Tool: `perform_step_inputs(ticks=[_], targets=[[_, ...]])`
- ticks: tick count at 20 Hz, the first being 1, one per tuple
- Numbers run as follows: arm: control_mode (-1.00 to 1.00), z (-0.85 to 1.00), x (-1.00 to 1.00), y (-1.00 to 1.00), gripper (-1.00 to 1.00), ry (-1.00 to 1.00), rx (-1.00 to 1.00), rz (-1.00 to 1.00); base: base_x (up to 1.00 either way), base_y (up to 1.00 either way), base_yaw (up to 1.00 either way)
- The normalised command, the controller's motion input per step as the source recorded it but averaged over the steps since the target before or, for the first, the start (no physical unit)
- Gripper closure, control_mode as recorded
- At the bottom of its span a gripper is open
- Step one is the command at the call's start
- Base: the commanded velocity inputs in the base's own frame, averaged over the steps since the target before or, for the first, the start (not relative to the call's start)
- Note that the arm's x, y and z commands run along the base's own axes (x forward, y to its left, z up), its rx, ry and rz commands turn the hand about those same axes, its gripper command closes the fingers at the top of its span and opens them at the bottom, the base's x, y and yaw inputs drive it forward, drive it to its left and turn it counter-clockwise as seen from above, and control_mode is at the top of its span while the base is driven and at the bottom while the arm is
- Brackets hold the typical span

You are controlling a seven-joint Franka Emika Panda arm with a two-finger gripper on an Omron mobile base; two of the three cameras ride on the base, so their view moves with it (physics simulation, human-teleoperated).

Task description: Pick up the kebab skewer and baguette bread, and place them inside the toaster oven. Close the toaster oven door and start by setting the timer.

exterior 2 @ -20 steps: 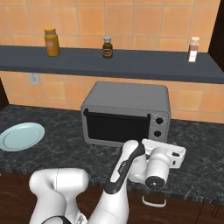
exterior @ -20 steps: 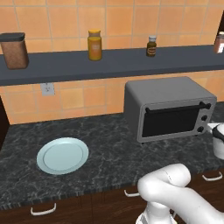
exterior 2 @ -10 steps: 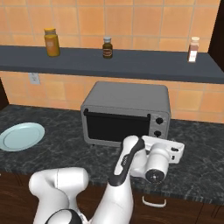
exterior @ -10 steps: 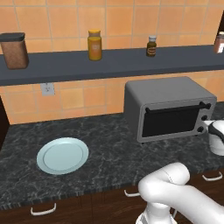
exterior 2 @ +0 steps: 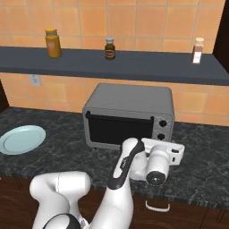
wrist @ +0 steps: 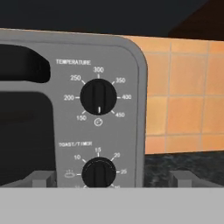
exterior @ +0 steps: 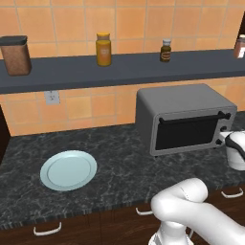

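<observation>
- Toaster oven [exterior 2: 127, 115] sitting on the dark counter [exterior: 119, 162] against the tiled wall, door [exterior 2: 118, 129] shut, handle [exterior: 191, 117] along its top.
- Facing the hand: temperature knob [wrist: 98, 97] above, timer knob [wrist: 99, 173] below.
- Gripper [wrist: 111, 178] hovering just before the timer knob, fingers [wrist: 41, 178] spread wide, grasping nothing.
- Lying well off to the left: pale plate [exterior: 68, 170].
- Standing on the shelf [exterior 2: 112, 65] above: jars.

On the toaster oven [wrist: 109, 109] front panel, "TEMPERATURE" stands above the upper knob [wrist: 98, 98], ringed by 150, 200, 250, 300, 350, 400, 450 — with a small round sign beneath it. "TOAST/TIMER" stands above the lower knob [wrist: 99, 173] — numbers 10, 15, 20, 25 around it.
</observation>
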Motion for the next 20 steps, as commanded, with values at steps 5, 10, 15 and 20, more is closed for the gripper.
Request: perform_step_inputs(ticks=[5,10,15,20], targets=[[-1.0,0.0,0.04,0.0,-1.0,0.0,0.0,0.09,0.0,0.0,0.0],[-1.0,-0.15,0.01,0.0,-1.0,0.0,0.0,0.05,0.0,0.0,0.0],[-1.0,-0.07,0.1,0.08,-1.0,0.0,0.0,0.01,0.0,0.0,0.0],[-1.0,0.0,0.13,0.15,-1.0,0.0,0.0,0.0,0.0,0.0,0.0]])
